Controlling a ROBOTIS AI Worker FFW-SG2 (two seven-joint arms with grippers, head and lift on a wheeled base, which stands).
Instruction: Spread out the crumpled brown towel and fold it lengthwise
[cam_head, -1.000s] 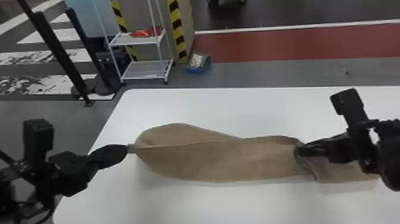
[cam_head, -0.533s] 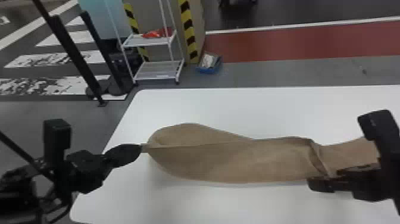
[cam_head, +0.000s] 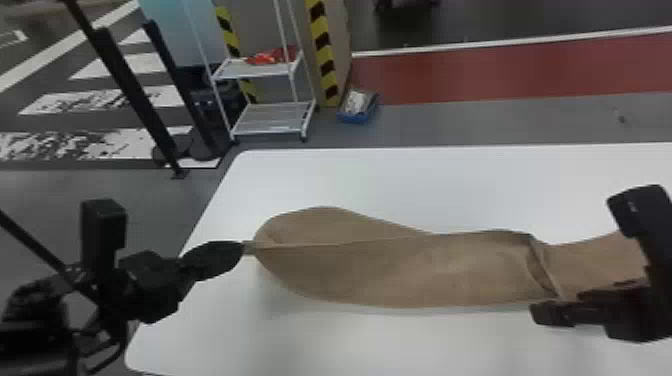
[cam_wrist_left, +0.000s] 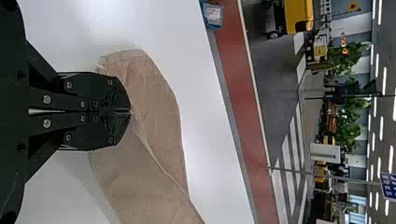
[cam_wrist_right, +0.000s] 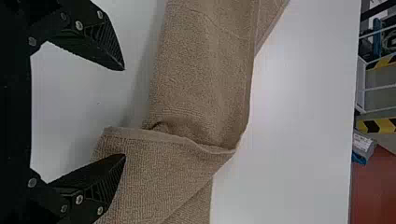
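At the table's left, my left gripper (cam_head: 244, 247) pinches the left end of the brown towel (cam_head: 400, 270), which stretches rightward in a long, partly folded strip. In the left wrist view the closed left gripper (cam_wrist_left: 130, 111) holds the brown towel (cam_wrist_left: 159, 93) at its tips. My right gripper (cam_head: 542, 312) is at the near edge of the towel's right part. The right wrist view has the right gripper (cam_wrist_right: 124, 113) open wide, one finger over the brown towel (cam_wrist_right: 201, 74) and the other above bare tabletop. A raised hem crosses the towel near these fingers.
The white table (cam_head: 450, 185) has bare surface beyond and in front of the towel. On the floor behind it stand a white wire shelf (cam_head: 270, 120), a blue bin (cam_head: 357, 106) and black posts (cam_head: 132, 92).
My right gripper has let go of the towel and moved toward the near edge. The head view has shifted, so the table and left arm appear farther right. The left gripper keeps its hold.
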